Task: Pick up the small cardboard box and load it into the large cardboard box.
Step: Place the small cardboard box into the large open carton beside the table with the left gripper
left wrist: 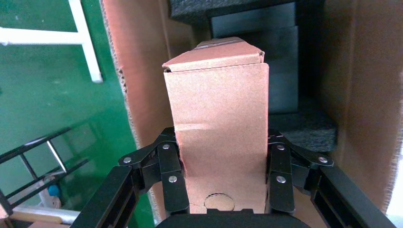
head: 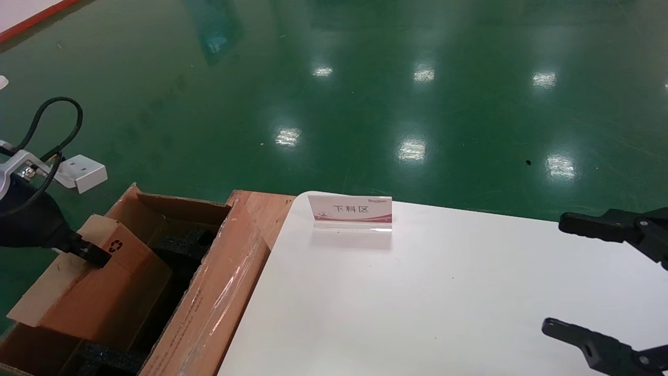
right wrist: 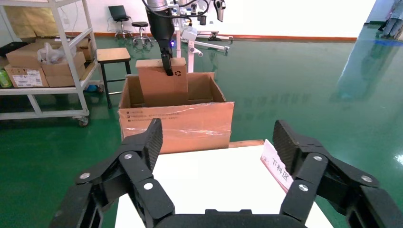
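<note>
1. Green glossy floor fills the upper frame of the head view; a white table (head: 417, 292) with a small sign (head: 350, 213) takes the lower right.
2. At lower left my left gripper (head: 88, 252) clamps the small cardboard box (head: 107, 282), which sits partly down inside the large cardboard box (head: 219, 292), tilted, its long axis running into the cavity.
3. Black foam blocks (left wrist: 285, 76) line the carton beyond the box; room to either side looks narrow.
4. My right gripper (head: 600, 282) hangs spread and empty over the table at right, well apart.
</note>
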You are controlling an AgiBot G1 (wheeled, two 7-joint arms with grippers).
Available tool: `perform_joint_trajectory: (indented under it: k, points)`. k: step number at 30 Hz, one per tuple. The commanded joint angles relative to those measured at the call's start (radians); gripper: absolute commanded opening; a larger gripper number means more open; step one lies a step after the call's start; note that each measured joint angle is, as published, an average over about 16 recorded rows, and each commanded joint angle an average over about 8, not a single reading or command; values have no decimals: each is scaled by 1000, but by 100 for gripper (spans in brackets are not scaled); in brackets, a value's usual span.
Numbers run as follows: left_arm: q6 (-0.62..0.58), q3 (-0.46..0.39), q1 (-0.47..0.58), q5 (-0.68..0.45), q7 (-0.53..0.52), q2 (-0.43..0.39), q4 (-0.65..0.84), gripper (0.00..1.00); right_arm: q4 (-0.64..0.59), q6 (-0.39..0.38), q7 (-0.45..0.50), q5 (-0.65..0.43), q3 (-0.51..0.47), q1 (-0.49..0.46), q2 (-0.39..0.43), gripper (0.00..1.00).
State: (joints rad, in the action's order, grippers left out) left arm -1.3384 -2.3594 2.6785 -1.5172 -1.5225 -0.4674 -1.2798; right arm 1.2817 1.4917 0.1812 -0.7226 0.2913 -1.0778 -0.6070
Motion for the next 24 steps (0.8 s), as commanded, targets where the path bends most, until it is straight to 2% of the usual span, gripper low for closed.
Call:
perform_joint_trajectory:
  k: [1,24]
  points:
    - [8,-4,-9,-6,4,3,7,0,0,0,0,0,0,0,0,100]
    - [135,-8,-145,-2,139,-55,217,0,0,-1,-1,1,2,0,1,100]
